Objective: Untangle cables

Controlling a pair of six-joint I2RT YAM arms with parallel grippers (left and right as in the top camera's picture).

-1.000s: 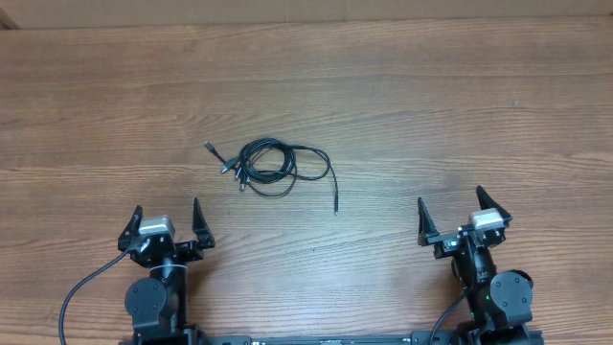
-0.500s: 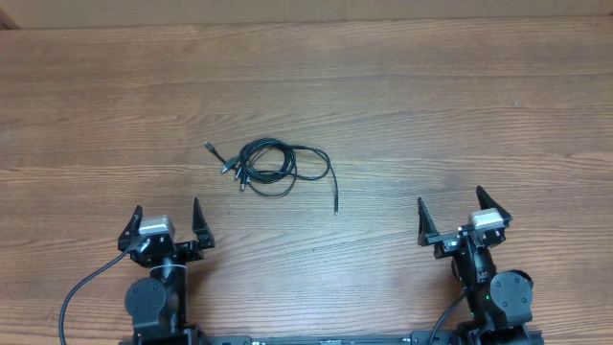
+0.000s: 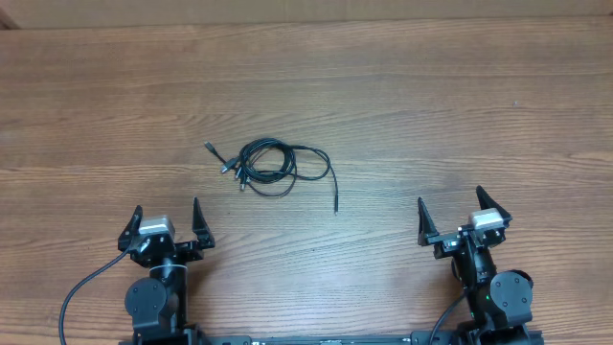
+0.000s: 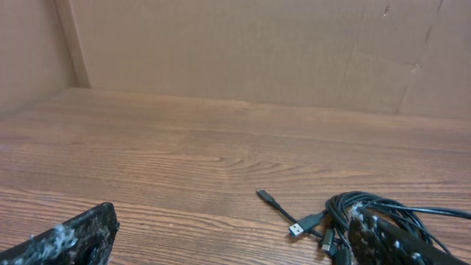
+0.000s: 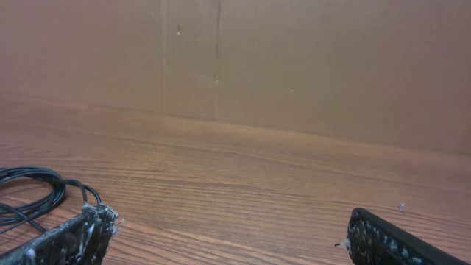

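The cables [image 3: 276, 165] lie in a small black bunch of loose loops on the wooden table, left of centre, with plug ends sticking out left and one end trailing right [image 3: 335, 206]. In the left wrist view the cables [image 4: 368, 210] show ahead to the right, with a USB plug and a thin plug end. In the right wrist view a loop of the cables [image 5: 33, 193] shows at the far left. My left gripper [image 3: 165, 222] is open and empty, near the front edge, below and left of the bunch. My right gripper [image 3: 463, 216] is open and empty, well right of it.
The wooden table [image 3: 431, 105] stretches around the bunch. A brown cardboard wall [image 4: 257, 51] stands along the table's far edge, and it also shows in the right wrist view [image 5: 294, 66]. Thicker black arm cables hang near the arm bases [image 3: 81, 287].
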